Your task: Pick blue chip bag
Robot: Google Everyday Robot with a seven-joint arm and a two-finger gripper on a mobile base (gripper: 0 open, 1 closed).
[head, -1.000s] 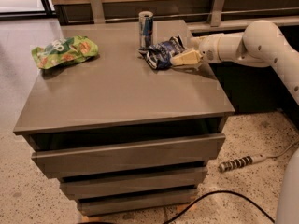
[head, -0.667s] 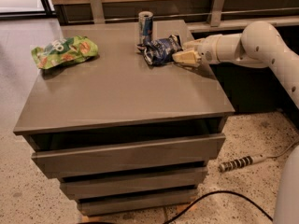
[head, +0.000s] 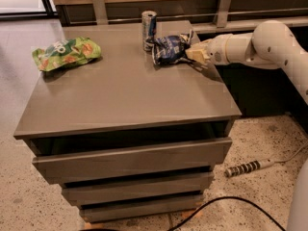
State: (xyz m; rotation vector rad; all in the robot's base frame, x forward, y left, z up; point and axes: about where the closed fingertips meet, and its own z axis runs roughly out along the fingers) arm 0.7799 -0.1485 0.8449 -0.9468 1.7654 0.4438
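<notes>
On the floor nearest the camera lay a power strip [head: 248, 167]. Farther back, a green snack bag [head: 66, 53] sat at the tabletop's [head: 125, 93] left. Toward the far right, the blue chip bag [head: 169, 49] lay just beside a slim can [head: 149, 24], the claw [head: 194, 55] against its right end; whether it pinched the bag could not be told. Grasping seemed the step in hand; next, a firm hold and a lift clear of the can.
</notes>
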